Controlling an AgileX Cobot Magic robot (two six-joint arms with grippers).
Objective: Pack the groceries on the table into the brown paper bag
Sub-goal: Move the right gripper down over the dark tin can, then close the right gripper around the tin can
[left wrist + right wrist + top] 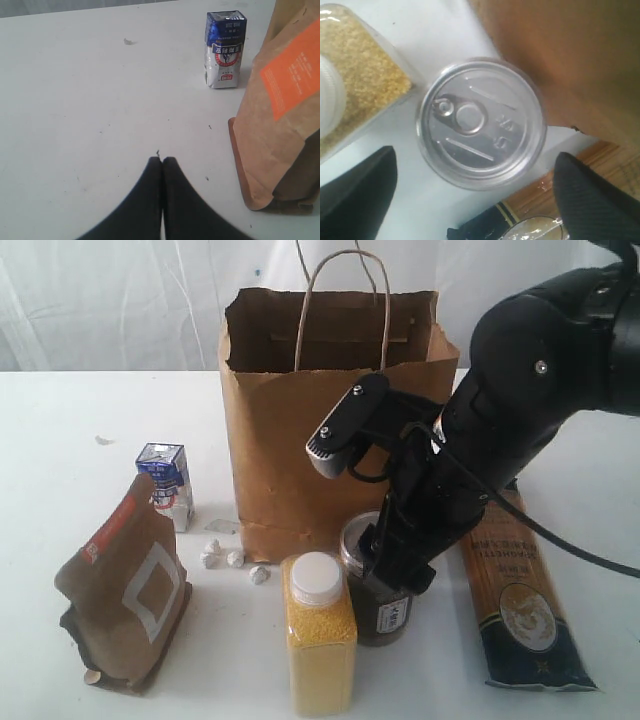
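Early going here: five groceries sit out on the table (60, 440), none visibly packed. The brown paper bag (300, 440) stands open at twelve o'clock, and its depths are hidden, so I can't tell what's inside. The right gripper (475, 154) hangs over the dark can (480, 122), jaws spread wide either side, gripping nothing yet. The yellow-grain bottle (318, 640) is at six, the long pasta pack (520, 590) at four, the brown pouch (125, 590) at eight and the small carton (167, 483) at ten. The left gripper (161, 162) is pinched together, empty, near the pouch.
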